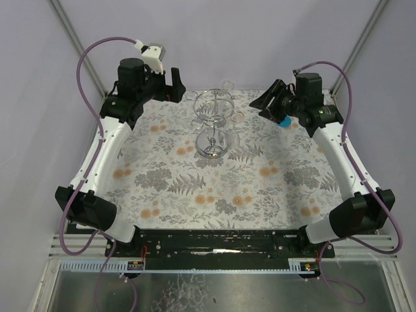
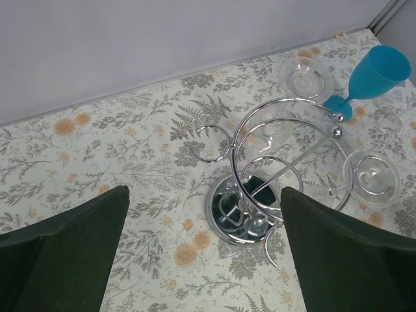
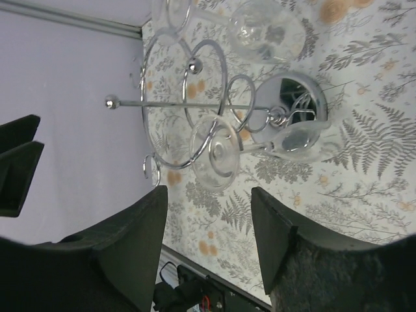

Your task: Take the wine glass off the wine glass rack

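Observation:
The chrome wire wine glass rack (image 1: 212,149) stands at the back middle of the table. Two clear wine glasses hang upside down from its rings. In the right wrist view one glass (image 3: 214,155) hangs just ahead of my fingers, and the other (image 3: 263,29) is at the top. In the left wrist view the rack (image 2: 237,211) lies ahead, with glass feet at the far side (image 2: 305,77) and at the right (image 2: 372,177). My left gripper (image 1: 175,84) (image 2: 203,195) is open and empty, left of the rack. My right gripper (image 1: 266,99) (image 3: 208,192) is open and empty, right of it.
A blue plastic wine glass (image 2: 377,73) lies on the floral tablecloth (image 1: 195,188) right of the rack, under my right wrist (image 1: 285,121). The enclosure's back wall (image 1: 214,39) is close behind the rack. My left gripper's fingers (image 3: 16,162) show in the right wrist view.

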`<act>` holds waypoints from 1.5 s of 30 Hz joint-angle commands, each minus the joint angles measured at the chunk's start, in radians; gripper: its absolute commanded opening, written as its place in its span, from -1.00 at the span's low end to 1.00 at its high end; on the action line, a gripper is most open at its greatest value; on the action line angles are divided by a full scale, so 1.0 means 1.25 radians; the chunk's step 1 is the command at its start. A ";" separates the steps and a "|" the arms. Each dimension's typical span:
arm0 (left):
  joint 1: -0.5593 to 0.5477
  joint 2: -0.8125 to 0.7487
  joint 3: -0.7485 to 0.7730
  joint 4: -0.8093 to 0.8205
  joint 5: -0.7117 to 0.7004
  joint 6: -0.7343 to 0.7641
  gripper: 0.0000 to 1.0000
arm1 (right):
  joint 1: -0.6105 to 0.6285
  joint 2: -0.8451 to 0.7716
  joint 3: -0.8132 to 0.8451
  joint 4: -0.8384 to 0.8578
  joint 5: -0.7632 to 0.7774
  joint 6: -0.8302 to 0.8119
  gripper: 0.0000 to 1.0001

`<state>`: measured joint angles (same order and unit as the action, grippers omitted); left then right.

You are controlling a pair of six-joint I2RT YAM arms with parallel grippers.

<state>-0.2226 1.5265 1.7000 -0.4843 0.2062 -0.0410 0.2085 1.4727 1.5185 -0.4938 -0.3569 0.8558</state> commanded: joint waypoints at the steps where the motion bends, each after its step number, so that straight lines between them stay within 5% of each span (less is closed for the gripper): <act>1: 0.005 -0.016 0.003 -0.002 0.021 -0.008 0.96 | 0.023 -0.041 -0.032 0.058 -0.014 0.060 0.19; 45: 0.005 -0.051 -0.028 -0.008 0.038 0.014 0.96 | 0.090 0.053 -0.113 0.172 -0.004 0.109 -0.14</act>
<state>-0.2226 1.4925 1.6730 -0.4896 0.2478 -0.0402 0.3080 1.5391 1.3762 -0.3443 -0.3523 0.9726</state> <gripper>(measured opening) 0.981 0.452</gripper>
